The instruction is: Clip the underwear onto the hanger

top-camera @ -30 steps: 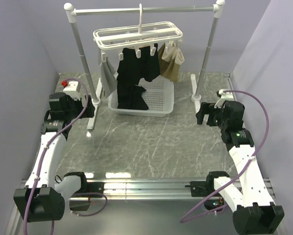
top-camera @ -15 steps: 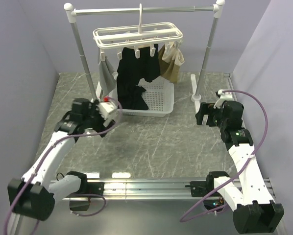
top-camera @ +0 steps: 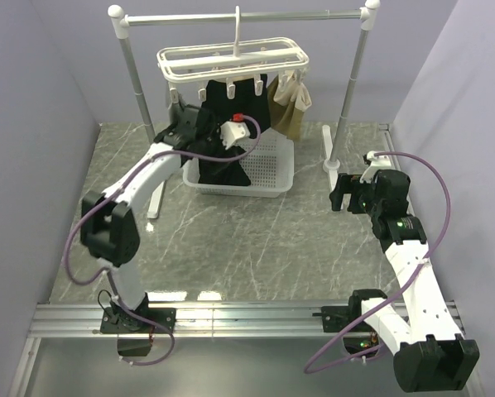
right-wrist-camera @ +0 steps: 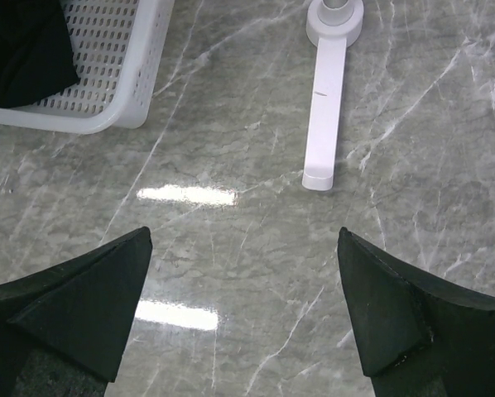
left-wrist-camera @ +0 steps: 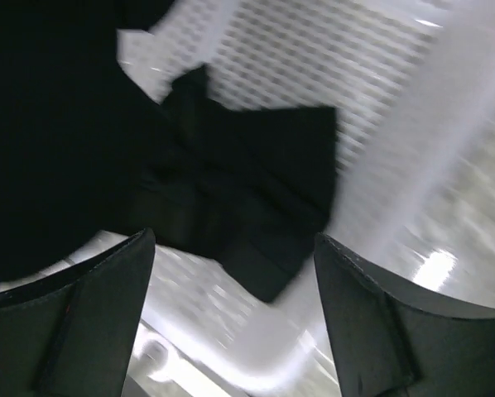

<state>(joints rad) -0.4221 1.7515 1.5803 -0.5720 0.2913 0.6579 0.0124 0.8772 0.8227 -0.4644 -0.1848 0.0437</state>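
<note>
Table (top-camera: 231, 240): grey, seemingly marble | on it: white basket (top-camera: 282, 169), rail stand (top-camera: 329, 150)

One hanger (top-camera: 235, 73), one basket (top-camera: 272, 165), one rail stand (top-camera: 132, 74), one black underwear (top-camera: 231, 112), one tan garment (top-camera: 289, 103), two claws: left claw (left-wrist-camera: 233, 240), right claw (right-wrist-camera: 243, 233).

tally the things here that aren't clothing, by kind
hanger: 1
basket: 1
rail stand: 1
robot arms: 2 (left arm, right arm)
total: 5
</note>
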